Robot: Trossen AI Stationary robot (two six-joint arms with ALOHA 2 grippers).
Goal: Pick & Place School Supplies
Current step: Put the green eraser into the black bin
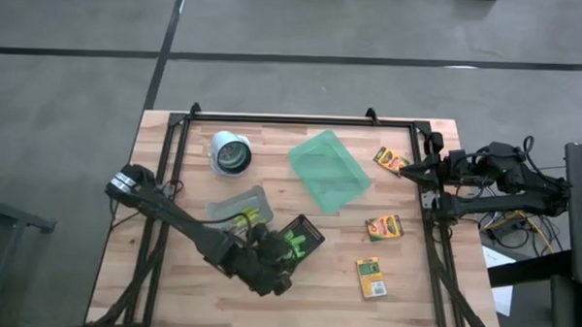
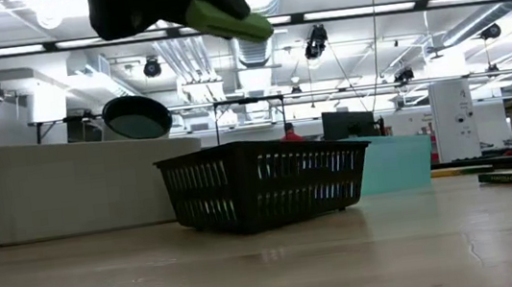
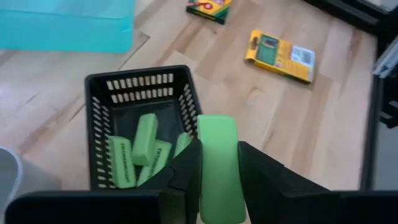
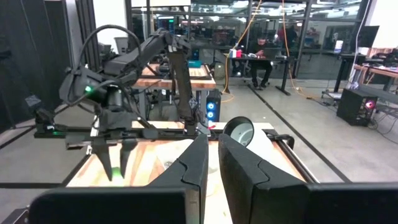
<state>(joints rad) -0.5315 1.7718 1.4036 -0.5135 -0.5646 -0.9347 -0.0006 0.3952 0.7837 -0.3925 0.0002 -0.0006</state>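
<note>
The left gripper [image 3: 217, 180] is hanging over the near part of the table [image 1: 306, 285], its two fingers pinching a short bright green stick [image 3: 218, 165] that is pointing forward between them. In the low view the same stick [image 2: 227, 19] is showing up high, clear of the table top. Just beyond the stick, the black basket [image 3: 140, 84] is sitting on the wood, holding several more green sticks [image 3: 144, 140] lying loose against each other on its floor. In the high view the basket [image 1: 303, 240] is standing near the middle of the near half, with a clear bin [image 1: 239, 208] touching or nearly touching its left side, and something green is lying in that bin, though what it is I cannot tell.

Toward the near right corner a yellow-and-green crayon box [image 1: 370, 277] is lying flat. A second crayon box [image 1: 383, 227] is lying farther in, near the right edge. A translucent green tray [image 1: 330, 170] is resting at an angle in the middle of the far half, and a white cup [image 1: 231, 153] is lying on its side to the left of it. A third crayon box [image 1: 391, 161] is sitting close to the far right corner.

The right gripper [image 1: 407, 170] is waiting above the table, inside its right edge near that corner, its fingers [image 4: 239, 168] standing close together with only a thin gap and holding nothing.
</note>
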